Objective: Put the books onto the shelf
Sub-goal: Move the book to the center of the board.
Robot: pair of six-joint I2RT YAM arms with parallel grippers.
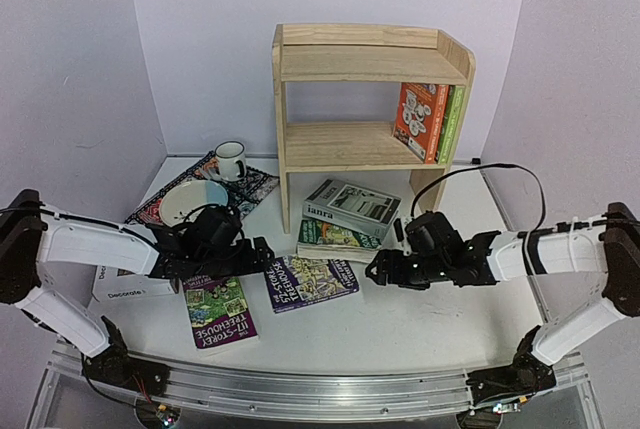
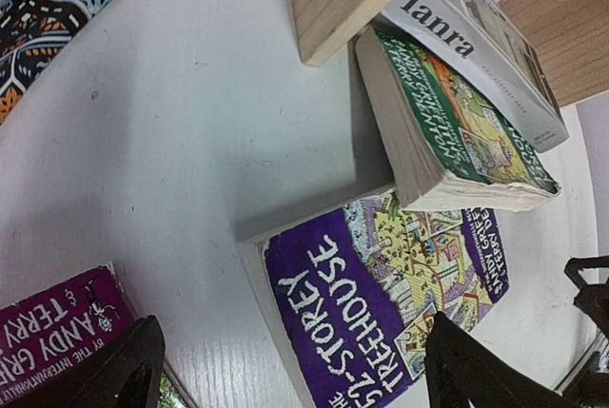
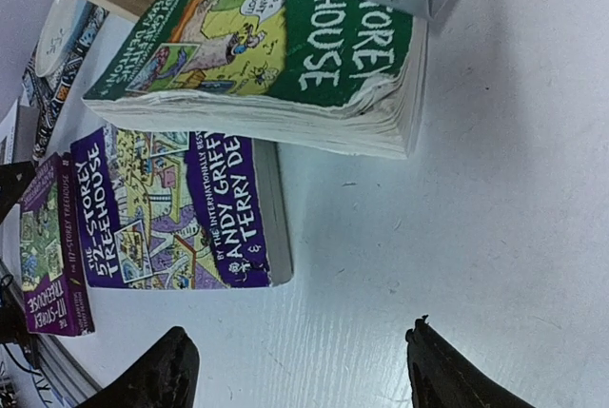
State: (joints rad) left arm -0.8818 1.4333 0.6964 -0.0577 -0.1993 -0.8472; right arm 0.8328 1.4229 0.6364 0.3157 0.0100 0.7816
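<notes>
Both tools stand wide and empty. Left tool [image 1: 262, 252] and right tool [image 1: 378, 271] flank the dark purple paperback [image 1: 313, 281], which lies flat on the surface [image 1: 400, 321] at centre frame, below the shelf [image 1: 370, 61]. Judged light, flexible and glossy-covered, so likely slippery. The flat lie offers little purchase; recommend gripping across the stiffer spine edge.
</notes>
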